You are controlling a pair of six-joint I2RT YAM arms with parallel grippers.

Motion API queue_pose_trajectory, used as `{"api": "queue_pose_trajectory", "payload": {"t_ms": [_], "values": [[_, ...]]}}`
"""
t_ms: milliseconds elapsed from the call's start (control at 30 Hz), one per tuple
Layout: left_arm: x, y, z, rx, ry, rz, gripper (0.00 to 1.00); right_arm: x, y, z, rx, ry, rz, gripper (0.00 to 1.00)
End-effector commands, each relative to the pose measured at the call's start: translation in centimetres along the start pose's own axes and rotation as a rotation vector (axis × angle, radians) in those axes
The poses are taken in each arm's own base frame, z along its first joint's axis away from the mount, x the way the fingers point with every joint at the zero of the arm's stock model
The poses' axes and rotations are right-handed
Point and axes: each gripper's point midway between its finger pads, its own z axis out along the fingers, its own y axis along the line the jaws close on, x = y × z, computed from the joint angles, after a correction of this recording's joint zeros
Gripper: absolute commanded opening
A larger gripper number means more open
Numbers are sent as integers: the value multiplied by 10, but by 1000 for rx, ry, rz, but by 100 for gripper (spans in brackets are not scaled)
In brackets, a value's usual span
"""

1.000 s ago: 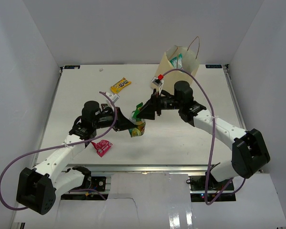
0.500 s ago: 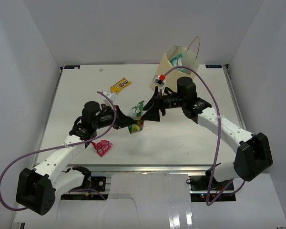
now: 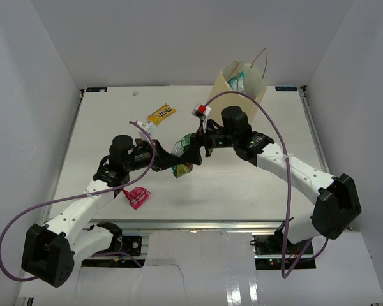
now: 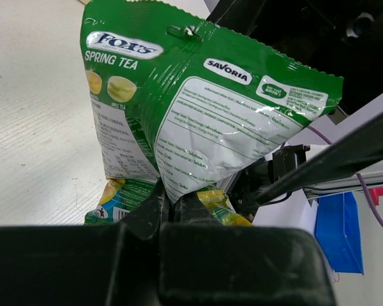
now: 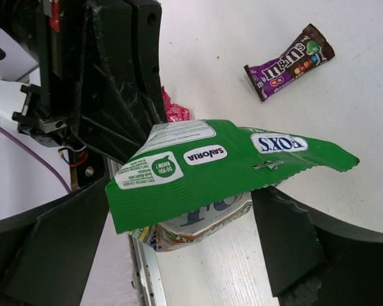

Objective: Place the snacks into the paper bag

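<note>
My left gripper (image 3: 173, 163) (image 4: 172, 201) is shut on the middle of a green Fox's Spring Tea packet (image 3: 183, 148) (image 4: 201, 95) (image 5: 223, 166) and holds it upright above the table. The packet's yellow-green lower part hangs below the jaws. My right gripper (image 3: 191, 152) (image 5: 185, 191) is open, one finger on each side of the green packet's top edge, not touching it. The cream paper bag (image 3: 252, 83) stands at the back right with a teal-white pouch (image 3: 236, 81) inside.
An M&M's packet (image 3: 161, 114) (image 5: 290, 62) lies on the table behind the left arm. A red wrapper (image 3: 136, 197) (image 5: 174, 112) lies near the front, beside the left forearm. White walls enclose the table on three sides.
My right gripper has shifted only slightly beside the left gripper and now straddles the green packet's top. The left gripper has kept hold of the packet, nearly still.
</note>
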Motion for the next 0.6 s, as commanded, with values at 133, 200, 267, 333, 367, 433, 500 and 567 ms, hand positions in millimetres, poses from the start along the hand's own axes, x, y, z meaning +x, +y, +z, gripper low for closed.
{"api": "queue_pose_trajectory", "payload": {"t_ms": [133, 200, 267, 333, 367, 433, 500, 567], "values": [[-14, -25, -4, 89, -34, 55, 3, -28, 3, 10, -16, -51, -65, 62], [-12, -24, -5, 85, -34, 53, 11, -27, 6, 9, -39, -49, -75, 48], [-11, -25, -6, 85, -34, 55, 18, -25, 9, 9, -58, -44, -85, 35], [-10, -25, -7, 85, -34, 53, 23, -24, 11, 8, -77, -41, -87, 19], [-12, -27, -8, 87, -40, 61, 28, -26, 13, 6, -102, -43, -97, 15], [-12, -28, -10, 85, -40, 65, 34, -29, 15, 2, -127, -48, -111, 8], [-16, -33, -14, 86, -55, 92, 45, -34, 17, -7, -179, -55, -136, 8], [-20, -34, -18, 64, -67, 105, 54, -45, 23, -17, -240, -71, -173, 8]]}}
